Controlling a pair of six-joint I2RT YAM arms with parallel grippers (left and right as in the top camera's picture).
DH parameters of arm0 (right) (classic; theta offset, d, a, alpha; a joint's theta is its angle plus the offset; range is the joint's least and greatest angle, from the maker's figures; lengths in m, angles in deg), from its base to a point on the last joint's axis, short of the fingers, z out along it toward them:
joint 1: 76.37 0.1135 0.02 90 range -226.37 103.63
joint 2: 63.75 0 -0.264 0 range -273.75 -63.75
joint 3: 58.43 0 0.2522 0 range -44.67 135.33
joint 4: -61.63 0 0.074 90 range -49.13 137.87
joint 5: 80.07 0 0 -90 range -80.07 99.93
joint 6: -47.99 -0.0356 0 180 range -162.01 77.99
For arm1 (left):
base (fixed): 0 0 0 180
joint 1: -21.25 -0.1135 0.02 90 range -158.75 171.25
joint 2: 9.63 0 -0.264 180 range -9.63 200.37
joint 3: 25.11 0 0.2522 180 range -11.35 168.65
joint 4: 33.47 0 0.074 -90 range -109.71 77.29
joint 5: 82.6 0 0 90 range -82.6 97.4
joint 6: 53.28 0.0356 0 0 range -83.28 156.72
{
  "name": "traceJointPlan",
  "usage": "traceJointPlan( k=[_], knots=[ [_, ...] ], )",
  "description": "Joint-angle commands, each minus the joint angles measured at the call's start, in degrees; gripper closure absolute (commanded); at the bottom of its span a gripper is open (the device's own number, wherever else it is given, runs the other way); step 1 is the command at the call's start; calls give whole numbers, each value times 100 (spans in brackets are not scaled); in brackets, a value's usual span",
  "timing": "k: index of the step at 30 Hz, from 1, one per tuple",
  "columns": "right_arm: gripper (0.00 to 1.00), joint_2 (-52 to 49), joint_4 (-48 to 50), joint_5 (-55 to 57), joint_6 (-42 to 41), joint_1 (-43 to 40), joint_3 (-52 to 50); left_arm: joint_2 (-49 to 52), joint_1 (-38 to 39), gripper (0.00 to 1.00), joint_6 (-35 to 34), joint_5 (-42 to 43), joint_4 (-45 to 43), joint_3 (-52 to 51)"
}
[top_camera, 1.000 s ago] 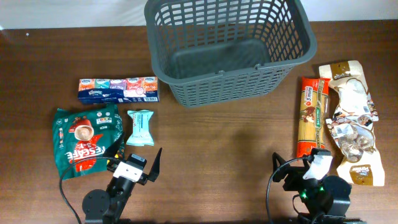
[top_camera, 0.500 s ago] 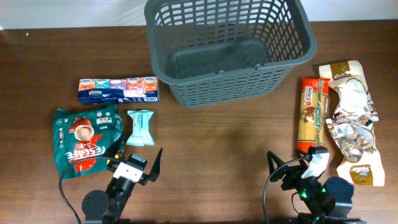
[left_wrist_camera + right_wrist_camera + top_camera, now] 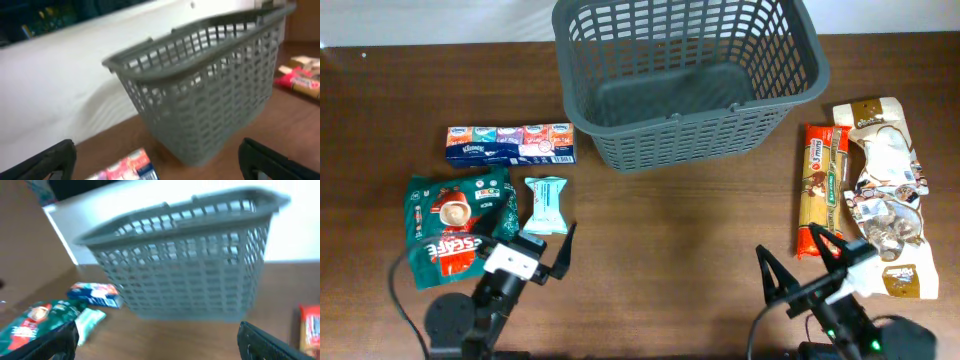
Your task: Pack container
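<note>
The container, a large dark grey slotted basket [image 3: 620,150], stands empty at the back centre and also shows in the left wrist view [image 3: 200,95] and the right wrist view [image 3: 185,270]. My left gripper [image 3: 532,242] is open and empty at the front left, beside a green Nescafe bag [image 3: 445,225] and a mint packet [image 3: 545,205]. A blue tissue pack [image 3: 510,144] lies behind them. My right gripper [image 3: 798,258] is open and empty at the front right, just in front of a spaghetti pack [image 3: 822,185] and a brown and white pouch [image 3: 885,190].
The wrist views are blurred. The left wrist view shows the tissue pack [image 3: 125,167] low down and the spaghetti pack [image 3: 300,82] at the right. The right wrist view shows the tissue pack [image 3: 95,294], the green bag [image 3: 35,322] and the mint packet [image 3: 90,322].
Both arms have lifted from their rest poses. The left gripper has risen. The right gripper has risen and looks larger. No packet has moved.
</note>
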Motion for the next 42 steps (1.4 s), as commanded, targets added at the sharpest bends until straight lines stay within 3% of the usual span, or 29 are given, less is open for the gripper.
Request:
traceJointPlan(
  k=[1, 13, 21, 28, 34, 42],
  knots=[
    [1, -136, -146, -391, 131, -31, 704, 625, 28, 1, -17, 236, 31, 896],
    [1, -1384, -1740, -1104, 293, -31, 2848, 1880, 26, 1, -15, 291, 1825, 3560],
    [1, -2557, -3311, -1266, 1300, -31, 4603, 2358, 26, 1, -17, 295, 3117, 5034],
    [1, -3211, -4352, -1097, 1851, -31, 5901, 2275, 26, 1, -17, 553, 3241, 5180],
    [1, -3213, -4378, -1071, 1851, -31, 5991, 2271, 26, 1, -13, 651, 3748, 5180],
    [1, -3871, -4656, -153, 1853, -31, 5993, 2470, 22, 1, 2, 525, 3923, 5180]
  ],
)
